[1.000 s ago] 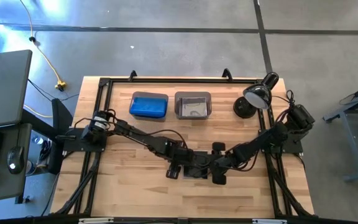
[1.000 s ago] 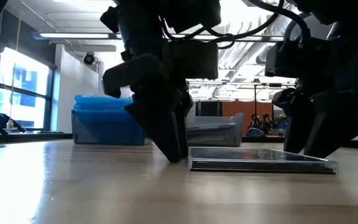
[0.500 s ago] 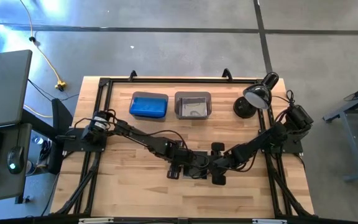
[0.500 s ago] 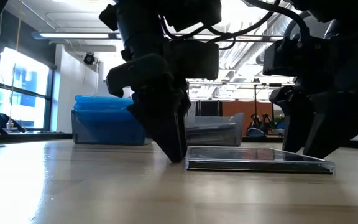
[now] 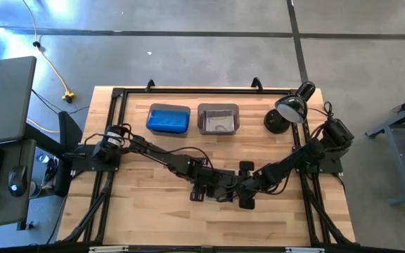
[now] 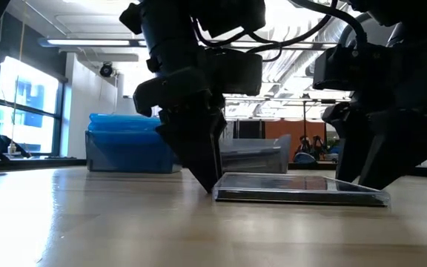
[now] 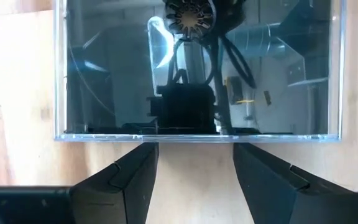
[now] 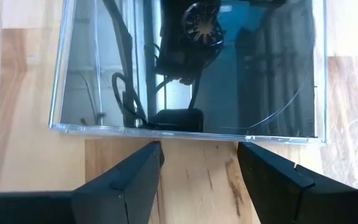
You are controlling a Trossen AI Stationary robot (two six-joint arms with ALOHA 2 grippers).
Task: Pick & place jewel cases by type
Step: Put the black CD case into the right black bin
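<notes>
Both hands by a dark jewel case, wooden table, bright room

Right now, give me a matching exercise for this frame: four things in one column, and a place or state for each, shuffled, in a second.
Things:
1. dark case
2. blue bin
3. grey bin
4. lamp

Places or states:
A. standing at the table's far right corner
B. lying flat between the left end effector and the right end effector
C. filled with blue
D. just right of the blue bin in the high view

Pairs: 1-B, 2-C, 3-D, 4-A
</notes>
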